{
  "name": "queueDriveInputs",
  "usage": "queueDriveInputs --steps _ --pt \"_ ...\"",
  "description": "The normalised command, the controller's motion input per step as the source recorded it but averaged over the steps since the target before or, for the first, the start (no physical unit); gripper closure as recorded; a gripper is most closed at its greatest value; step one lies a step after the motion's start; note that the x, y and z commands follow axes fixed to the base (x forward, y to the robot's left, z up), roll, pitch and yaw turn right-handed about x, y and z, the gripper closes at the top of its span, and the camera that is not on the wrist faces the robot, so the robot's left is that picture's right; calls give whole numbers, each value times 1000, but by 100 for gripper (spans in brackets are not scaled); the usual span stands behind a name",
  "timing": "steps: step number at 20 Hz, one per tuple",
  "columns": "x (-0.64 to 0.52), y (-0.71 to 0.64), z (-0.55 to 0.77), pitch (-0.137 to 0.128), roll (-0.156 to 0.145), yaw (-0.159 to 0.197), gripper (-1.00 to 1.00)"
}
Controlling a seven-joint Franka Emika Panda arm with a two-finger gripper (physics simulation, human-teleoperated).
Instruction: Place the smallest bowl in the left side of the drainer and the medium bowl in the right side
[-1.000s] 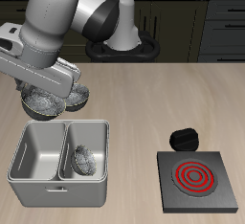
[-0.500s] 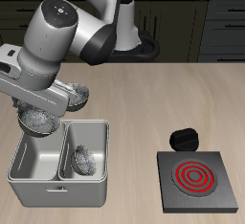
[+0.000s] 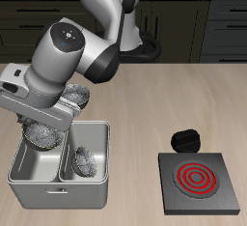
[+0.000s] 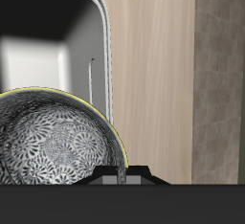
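Exterior view coverage, largest item first: the surface [image 3: 164,95] carries the drainer [image 3: 60,189], a rectangular metal tub split by a wall into two deep compartments. The compartment nearer the stove [image 3: 200,180] already contains the smallest bowl [image 3: 83,161], lying tilted against the wall. The other compartment is empty apart from the medium bowl. The largest bowl [image 3: 77,98] sits on the surface behind the drainer, partly hidden by the arm. A small black object [image 3: 183,138] rests just behind the stove.

The medium bowl [image 3: 41,133] hangs under the gripper [image 3: 39,126], its lower part already inside the otherwise empty compartment. The jaws pinch its rim; the arm hides the contact itself in this view.

Handling judgement: the medium bowl appears to be thin, rigid ceramic, so it should be light and should not deform. Its smooth surface may slip or swing when held by one edge. The rim is the only practical grip point; lower slowly.

Wrist view supplies what the exterior view lacks: the medium bowl [image 4: 53,142] seen close, its speckled interior and pale rim at the jaws, with the drainer [image 4: 103,27] compartment open beyond it. It does not show the smallest bowl, the stove or the largest bowl.
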Motion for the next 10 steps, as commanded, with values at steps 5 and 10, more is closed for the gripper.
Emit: queueDriveInputs --steps 5,10 --pt "0 240 -205 9 53 35 -100" --pt "-55 186 43 -29 15 49 -100"
